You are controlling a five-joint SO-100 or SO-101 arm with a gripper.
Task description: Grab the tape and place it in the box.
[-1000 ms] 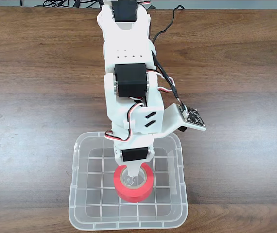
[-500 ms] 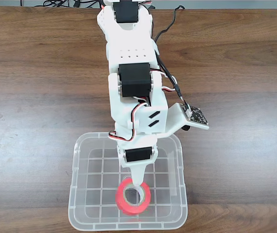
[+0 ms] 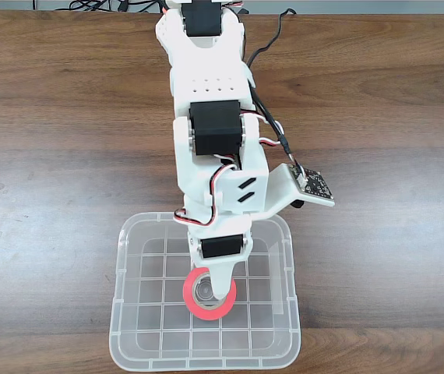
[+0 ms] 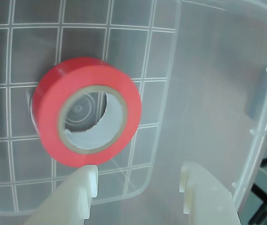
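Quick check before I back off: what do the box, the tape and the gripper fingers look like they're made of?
The box: clear, glossy plastic; the table grain shows through. The tape: smooth red-orange film, probably vinyl, on a greyish core ring, likely cardboard or plastic. Fingers of the gripper: matte off-white plastic, possibly 3D-printed.

tape [image 4: 89, 89]: glossy smooth red | box [image 4: 218, 70]: clear translucent plastic | table [image 3: 378, 86]: matt wood grain | fingers [image 4: 87, 185]: white plastic

Red-orange tape [image 4: 89, 112], clear gridded box [image 4: 208, 93]

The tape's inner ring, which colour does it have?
The tape is bright red-orange, and its inner ring is pale grey-beige; the wrist view shows it best.
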